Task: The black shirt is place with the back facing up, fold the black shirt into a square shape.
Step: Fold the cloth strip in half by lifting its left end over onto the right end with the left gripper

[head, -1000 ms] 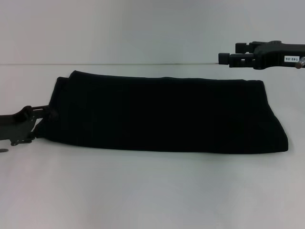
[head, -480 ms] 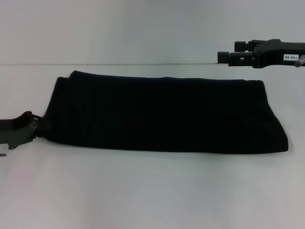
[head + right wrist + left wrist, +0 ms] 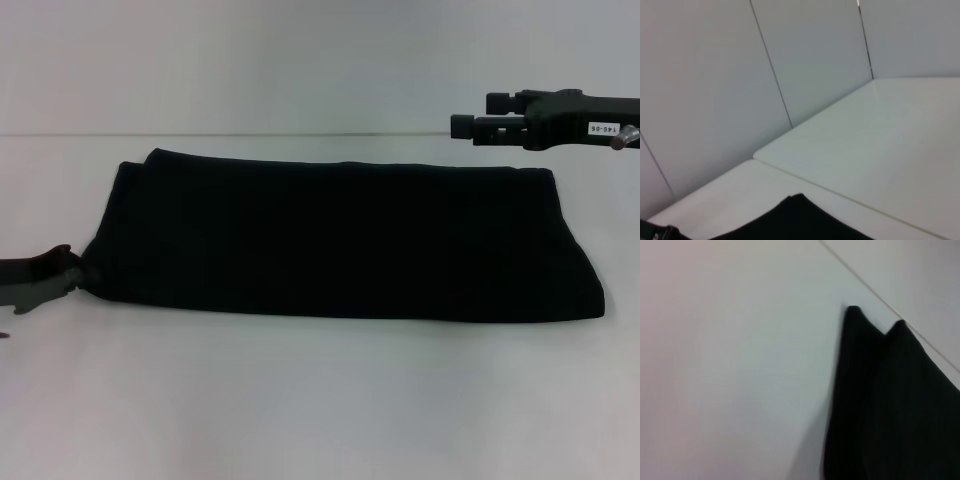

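Head view is showing the black shirt (image 3: 340,240) lying as a long folded band across the middle of the white table (image 3: 320,400), while the left gripper (image 3: 45,280) is pinching its near-left corner, fingers closing. The right gripper (image 3: 462,126) is hovering above the far-right edge, edging slightly left. The right gripper's fingers are apart; plain pale wall panels are enclosing the table.

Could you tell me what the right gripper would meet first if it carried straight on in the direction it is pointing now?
The right gripper points toward the robot's left, held above the far edge of the black shirt. Its line looks free as far as the head view shows, passing over the shirt, though depth is unclear.
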